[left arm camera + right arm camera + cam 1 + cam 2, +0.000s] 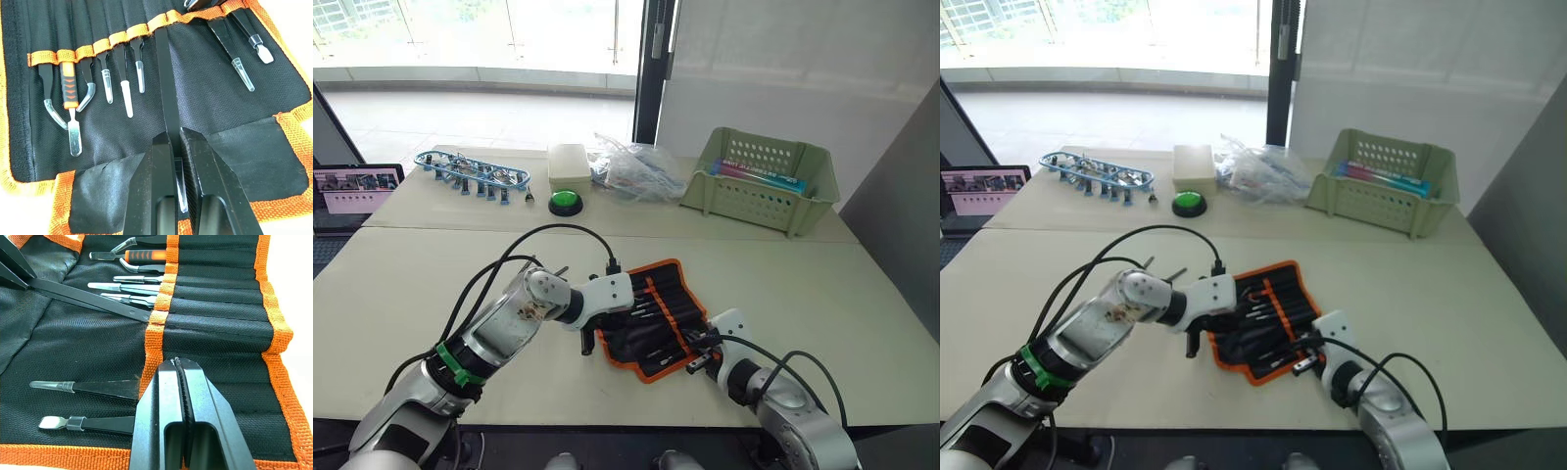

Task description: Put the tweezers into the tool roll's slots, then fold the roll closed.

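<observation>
Black fingers of L gripper pinch one tweezer, tip at orange slot strip of open tool roll, mid worktop. R gripper fingers closed, pressing strip; most other tweezers slotted.

Right claw closed on tool roll, most tweezers slotted
</observation>
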